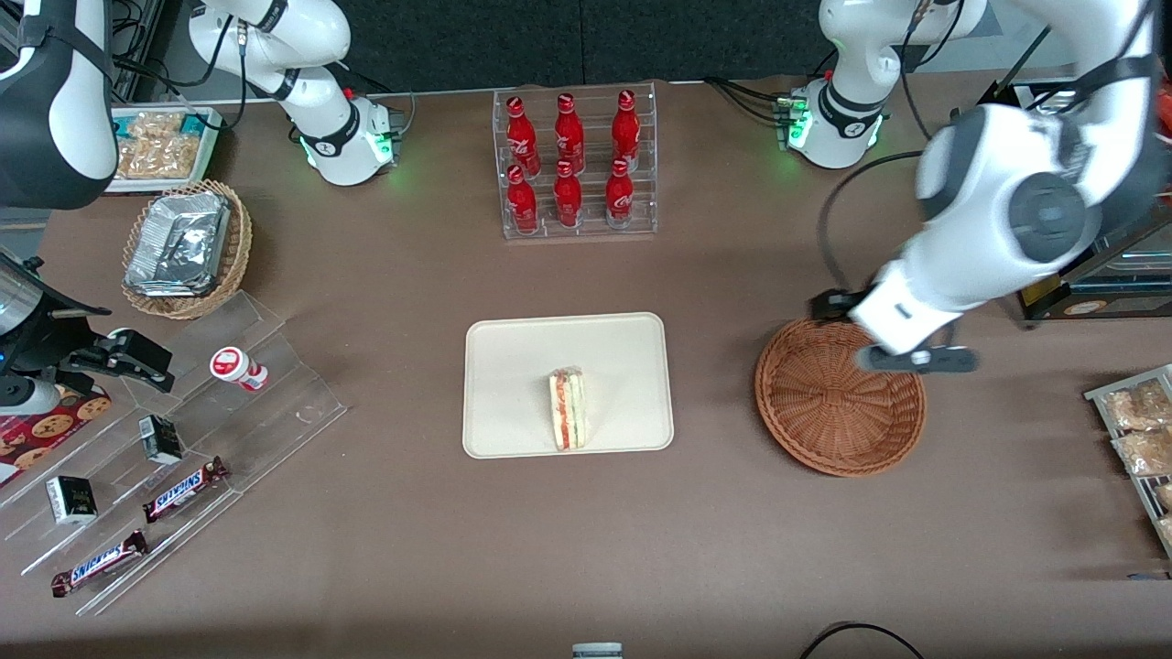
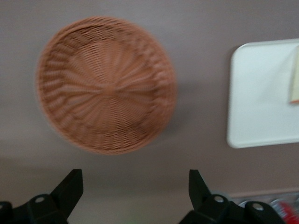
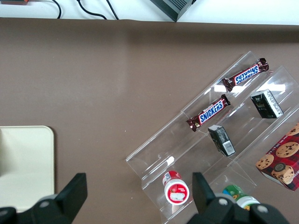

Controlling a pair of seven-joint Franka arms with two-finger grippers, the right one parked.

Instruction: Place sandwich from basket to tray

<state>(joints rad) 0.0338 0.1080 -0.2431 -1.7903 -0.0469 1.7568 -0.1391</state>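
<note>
The sandwich (image 1: 568, 407), a pale wedge with red and green layers on its cut side, lies on the cream tray (image 1: 513, 366), near the tray's rim closest to the front camera. In the left wrist view only a sliver of the sandwich (image 2: 295, 81) shows on the tray (image 2: 261, 93). The reddish-brown wicker basket (image 1: 824, 412) stands beside the tray toward the working arm's end, with nothing in it (image 2: 105, 84). My left gripper (image 1: 884, 343) hangs above the basket's rim farthest from the front camera. It is open (image 2: 134, 176), with only bare table between its fingers.
A clear rack of red bottles (image 1: 575, 165) stands farther from the front camera than the tray. Toward the parked arm's end are a tan basket with foil trays (image 1: 183, 247) and acrylic stepped shelves (image 1: 183, 430) with snack bars. Bagged snacks (image 1: 1140, 430) lie toward the working arm's end.
</note>
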